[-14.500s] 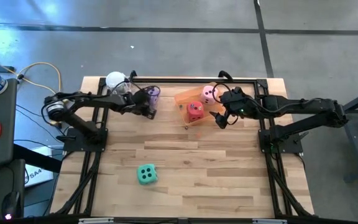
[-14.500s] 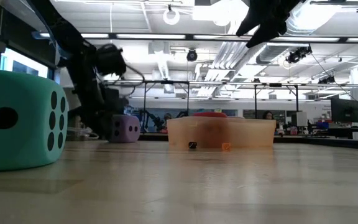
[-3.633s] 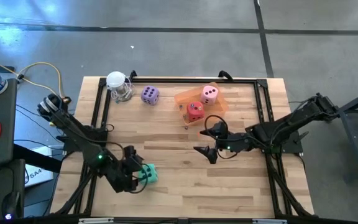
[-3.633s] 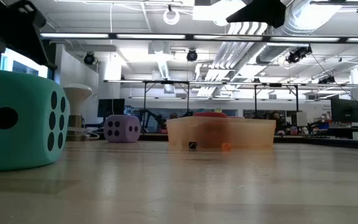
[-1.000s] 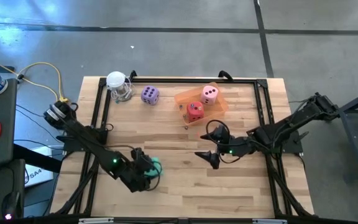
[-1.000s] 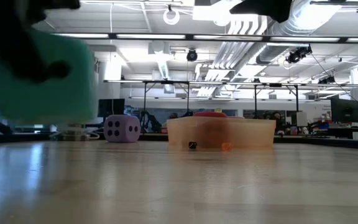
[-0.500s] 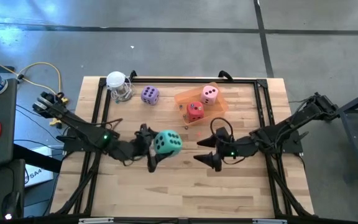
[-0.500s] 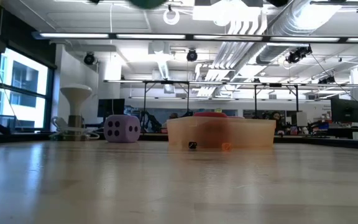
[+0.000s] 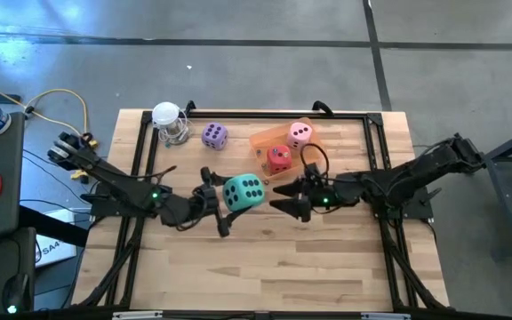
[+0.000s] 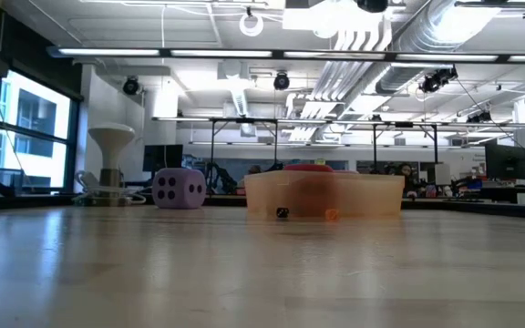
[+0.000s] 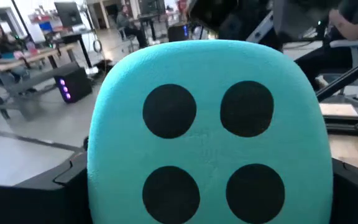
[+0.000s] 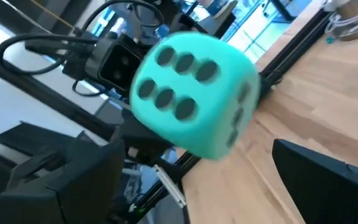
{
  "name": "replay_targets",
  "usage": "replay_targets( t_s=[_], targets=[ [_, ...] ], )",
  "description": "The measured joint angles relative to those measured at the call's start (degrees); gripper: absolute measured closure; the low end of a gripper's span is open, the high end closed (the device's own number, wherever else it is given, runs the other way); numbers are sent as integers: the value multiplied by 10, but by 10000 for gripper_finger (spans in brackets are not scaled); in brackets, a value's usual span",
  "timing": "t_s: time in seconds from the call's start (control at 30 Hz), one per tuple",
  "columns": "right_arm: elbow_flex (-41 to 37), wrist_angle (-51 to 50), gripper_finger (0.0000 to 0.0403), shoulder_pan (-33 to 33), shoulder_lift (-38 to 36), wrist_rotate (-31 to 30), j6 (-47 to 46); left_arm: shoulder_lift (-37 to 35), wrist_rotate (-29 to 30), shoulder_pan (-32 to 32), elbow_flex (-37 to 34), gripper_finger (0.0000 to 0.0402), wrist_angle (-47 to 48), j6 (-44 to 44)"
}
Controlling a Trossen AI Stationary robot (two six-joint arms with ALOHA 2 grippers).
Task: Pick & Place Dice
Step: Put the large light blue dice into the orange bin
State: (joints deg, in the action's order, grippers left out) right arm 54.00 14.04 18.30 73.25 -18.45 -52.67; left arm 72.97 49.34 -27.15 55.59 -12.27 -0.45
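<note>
The left gripper [image 9: 223,206] grasps the teal die [image 9: 242,192] above the table's [image 9: 265,258] middle; the right gripper [image 9: 284,203], fingers spread and empty, faces it just beside the tray [image 9: 260,140] near the far edge

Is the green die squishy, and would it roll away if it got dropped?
Probably squishy: the green die has rounded, foam-like corners and sits wedged between the left gripper jaws. It looks light, carried high. Dropped, it might tumble briefly, then settle on a flat face.

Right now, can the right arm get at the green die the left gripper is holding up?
Probably yes. The right gripper is open, facing the green die held in the left gripper; nothing lies between them.
</note>
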Motion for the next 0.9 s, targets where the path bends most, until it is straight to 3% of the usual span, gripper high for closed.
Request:
replay_targets(
  t_s=[0.27, 0.57, 0.9],
  targets=[
    [0, -17, 3, -26, 2, -10, -1, 62, -80, 34, 0, 34, 5, -41],
    [0, -46, 3, -47, 54, 52, -76, 75, -98, 52, 0, 34, 17, -42],
    [-1, -5, 3, -64, 83, 94, -73, 73, -117, 61, 0, 34, 67, -69]
  ],
)
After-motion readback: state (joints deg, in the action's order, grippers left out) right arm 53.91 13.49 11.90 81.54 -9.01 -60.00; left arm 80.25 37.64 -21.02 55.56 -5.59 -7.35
